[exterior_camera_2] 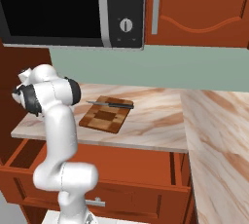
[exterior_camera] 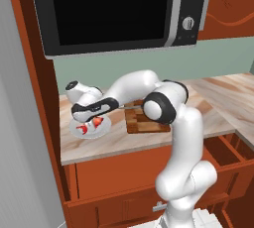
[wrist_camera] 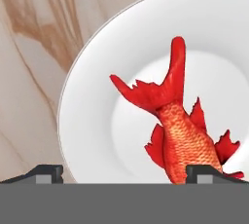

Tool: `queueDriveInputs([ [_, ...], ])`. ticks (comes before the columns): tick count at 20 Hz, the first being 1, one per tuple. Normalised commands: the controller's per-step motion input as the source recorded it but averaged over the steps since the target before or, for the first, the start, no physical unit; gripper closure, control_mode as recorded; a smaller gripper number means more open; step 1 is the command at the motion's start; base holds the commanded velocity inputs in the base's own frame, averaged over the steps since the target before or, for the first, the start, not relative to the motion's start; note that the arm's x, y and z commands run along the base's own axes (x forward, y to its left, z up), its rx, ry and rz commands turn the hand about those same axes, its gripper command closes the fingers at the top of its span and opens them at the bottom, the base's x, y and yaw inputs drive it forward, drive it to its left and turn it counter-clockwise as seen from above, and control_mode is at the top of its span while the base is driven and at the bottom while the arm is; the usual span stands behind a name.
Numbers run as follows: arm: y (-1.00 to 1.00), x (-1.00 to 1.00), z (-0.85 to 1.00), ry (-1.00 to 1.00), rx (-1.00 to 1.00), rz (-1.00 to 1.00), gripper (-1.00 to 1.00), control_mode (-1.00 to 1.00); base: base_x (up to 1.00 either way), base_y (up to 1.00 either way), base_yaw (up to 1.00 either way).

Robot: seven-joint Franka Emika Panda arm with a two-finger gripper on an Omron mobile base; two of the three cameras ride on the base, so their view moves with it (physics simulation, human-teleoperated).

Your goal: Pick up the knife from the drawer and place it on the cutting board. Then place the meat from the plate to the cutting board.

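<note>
A red-orange fish-shaped meat [wrist_camera: 181, 133] lies on the round white plate [wrist_camera: 92, 121], its tail pointing to the top of the hand view. My gripper [wrist_camera: 127, 175] hangs open just above the plate, one fingertip [wrist_camera: 210, 173] over the fish's body and the other over the rim. In the left base view the hand hovers over the plate [exterior_camera: 74, 131] and meat [exterior_camera: 99, 121] at the counter's left end. The knife [exterior_camera_2: 111, 103] rests across the far edge of the checkered cutting board [exterior_camera_2: 104, 114]. The drawer [exterior_camera_2: 136, 189] stands pulled out below the counter.
A microwave [exterior_camera: 109, 9] hangs above the counter and a red-brown cabinet wall [exterior_camera: 30, 98] closes the left end. The marble counter [exterior_camera_2: 155, 116] runs right and turns a corner toward me. My own arm [exterior_camera: 183, 138] arches over the cutting board [exterior_camera: 146, 123].
</note>
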Motion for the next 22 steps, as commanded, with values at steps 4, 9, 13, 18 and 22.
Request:
queueDriveInputs([
  [4,0.0,0.01,-0.31,0.01,-0.02,0.0,-1.0,-1.0,0.0,0.0,0.0],
  [9,0.0,0.21,-0.15,0.0,0.0,0.0,-1.0,-1.0,0.0,0.0,0.0],
  [13,0.0,0.26,-0.09,0.0,0.0,0.0,-1.0,-1.0,0.0,0.0,0.0],
  [18,0.0,0.13,-0.04,0.0,0.0,0.0,-1.0,-1.0,0.0,0.0,0.0],
  [22,0.0,0.0,0.0,-0.01,0.0,0.0,-1.0,-1.0,0.0,0.0,0.0],
])
